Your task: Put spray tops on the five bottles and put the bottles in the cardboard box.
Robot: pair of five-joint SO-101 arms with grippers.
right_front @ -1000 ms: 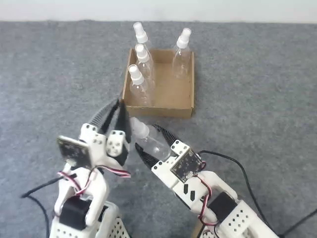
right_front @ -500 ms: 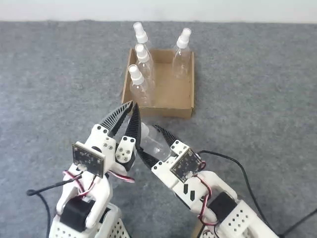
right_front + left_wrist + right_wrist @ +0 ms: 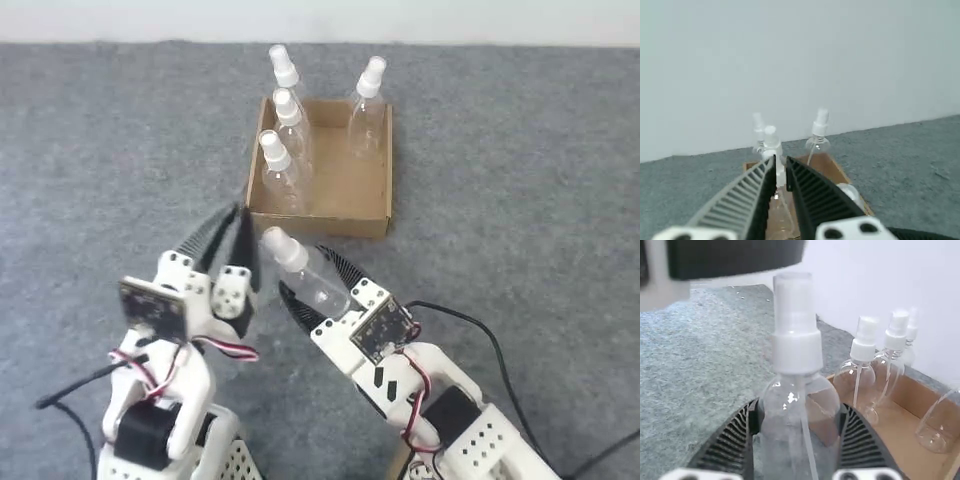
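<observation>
High view shows the right gripper (image 3: pixel 303 271) with its jaws spread just as wide as the body of a clear plastic bottle (image 3: pixel 322 286), and they pinch this body from both sides. The bottle is round and see-through, it carries a white spray top (image 3: pixel 283 247), and a thin tube hangs inside. It is held tilted over the grey carpet (image 3: pixel 520 180), just in front of the cardboard box (image 3: pixel 318 226), with the top pointing toward the near left corner of the box. The fingers (image 3: pixel 735 440) are black, with fine ribs on the inner face.

The left gripper (image 3: pixel 241 208) is just beside the same corner, near the spray top. Its jaws are almost pressed together — only a thin slit is between the ribbed black faces — and they hold nothing.

The box is shallow, brown and open on top. Four bottles (image 3: pixel 284 178) of the same kind stand upright in it, each with a white top: three in a row along the left side, one at the far right corner. The carpet looks rough and felt-like, the wall (image 3: pixel 840 50) behind is plain white
</observation>
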